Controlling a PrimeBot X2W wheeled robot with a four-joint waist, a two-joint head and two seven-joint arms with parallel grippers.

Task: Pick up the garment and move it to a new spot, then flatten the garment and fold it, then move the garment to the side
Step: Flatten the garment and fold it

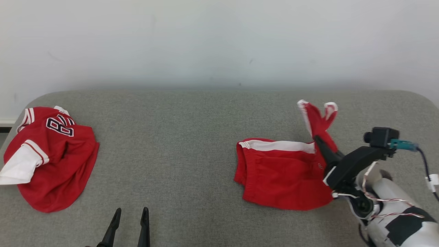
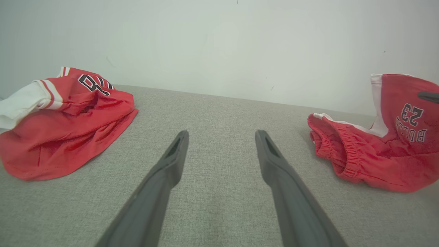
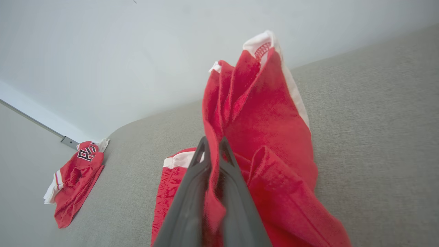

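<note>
We are pinching a bunched fold of the red shorts (image 1: pixel 281 175) in our clenched right hand (image 3: pixel 212 144), so one white-trimmed leg is standing up crumpled while the elastic waistband is lying on the right of the grey woven bench (image 1: pixel 178 144). Our left hand (image 1: pixel 132 214) is hanging released by the near edge; a rumpled red jersey (image 1: pixel 51 157) is lying far left.
</note>
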